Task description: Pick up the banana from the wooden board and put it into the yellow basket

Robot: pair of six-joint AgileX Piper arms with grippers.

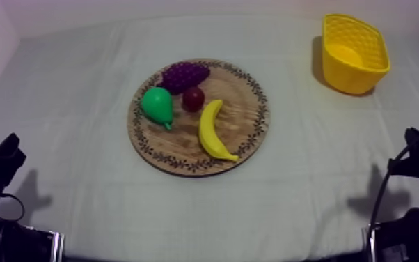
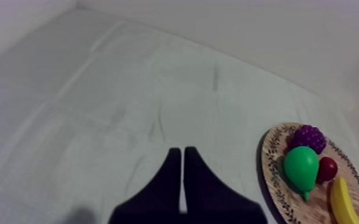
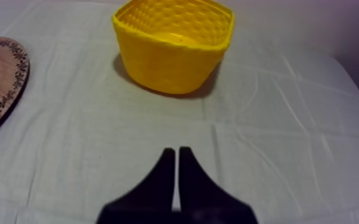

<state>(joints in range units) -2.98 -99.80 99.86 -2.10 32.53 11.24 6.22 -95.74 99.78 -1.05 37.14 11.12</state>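
Left gripper (image 2: 183,156) and right gripper (image 3: 176,154) are pressed into narrow wedges, nothing held; the banana (image 1: 214,130) is borne by the wooden board (image 1: 179,143).

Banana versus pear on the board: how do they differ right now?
The banana is yellow, long and curved; the pear is green and plump, tapering to a stem. The banana lies on the side toward the yellow basket; the pear on the opposite side. Both rest on the wooden board, flanking the small red fruit.
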